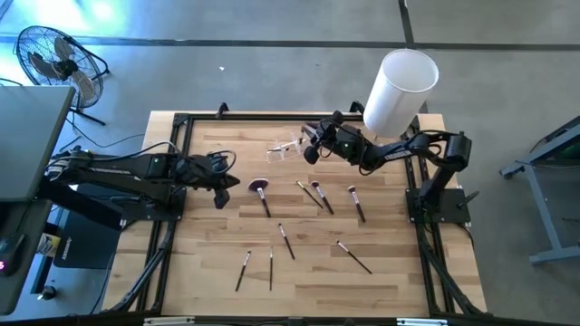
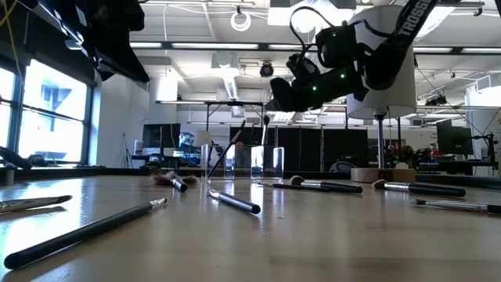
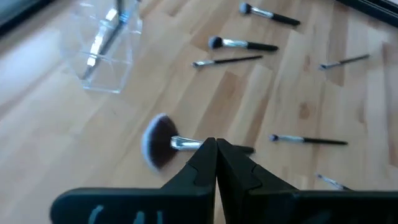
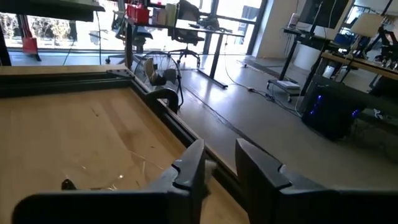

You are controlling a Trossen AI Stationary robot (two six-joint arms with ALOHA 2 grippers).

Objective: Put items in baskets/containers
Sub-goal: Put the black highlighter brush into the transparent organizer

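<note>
high view: the left end effector (image 1: 220, 193) hangs just beside the fan-headed brush (image 1: 260, 193) on the wooden worktop (image 1: 308, 276); other makeup brushes (image 1: 316, 194) lie scattered across it. the right end effector (image 1: 309, 145) hovers by the clear holder (image 1: 283, 149), near the white cylinder (image 1: 399, 91).

low view: the clear holder (image 2: 243, 161) stands upright with a brush leaning inside it.

left wrist view: the left end effector (image 3: 216, 151) is clenched, empty, above the fan brush's (image 3: 159, 141) handle.

right wrist view: the right end effector (image 4: 219, 163) has parted fingers, grasping nothing.
</note>
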